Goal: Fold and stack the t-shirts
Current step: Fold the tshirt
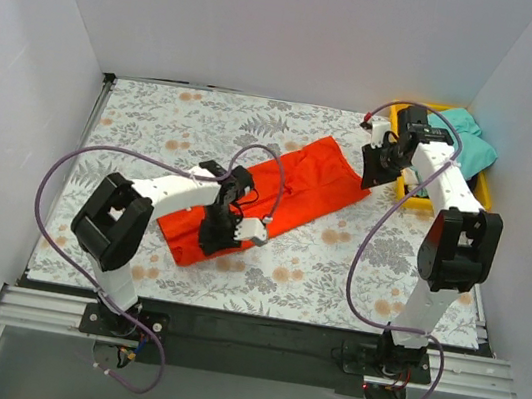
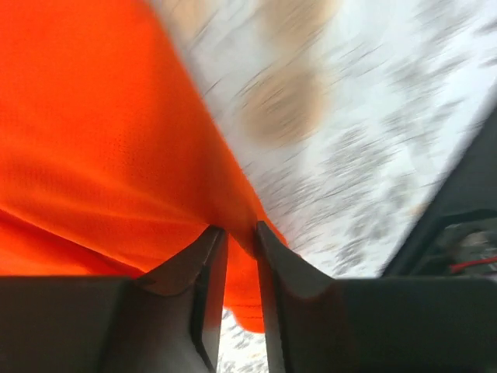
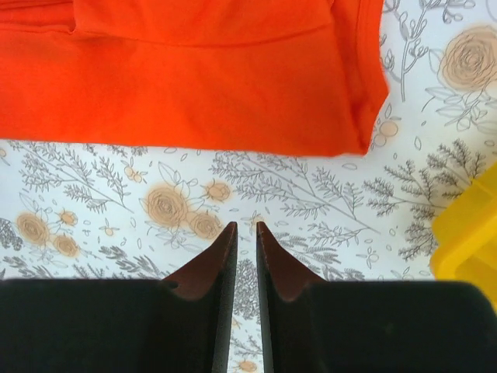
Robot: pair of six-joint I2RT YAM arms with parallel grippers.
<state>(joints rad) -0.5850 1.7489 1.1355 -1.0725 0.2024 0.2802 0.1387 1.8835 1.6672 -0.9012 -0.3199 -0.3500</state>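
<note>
The orange-red t-shirt (image 1: 288,188) lies folded into a long strip running diagonally across the floral table. My left gripper (image 1: 216,234) is down on the strip's near-left end; in the left wrist view (image 2: 241,233) it is just opening over the orange cloth (image 2: 101,140). My right gripper (image 1: 375,166) hovers just beyond the strip's far-right end; in the right wrist view (image 3: 246,227) its jaws are shut and empty over bare tablecloth, a short way off the shirt's edge (image 3: 194,85). The teal-green t-shirt (image 1: 470,141) lies bunched in the yellow bin.
The yellow plastic bin (image 1: 485,189) stands at the far right edge, close behind my right arm; its corner shows in the right wrist view (image 3: 468,233). White walls enclose the table on three sides. The floral tablecloth (image 1: 158,117) surrounds the shirt.
</note>
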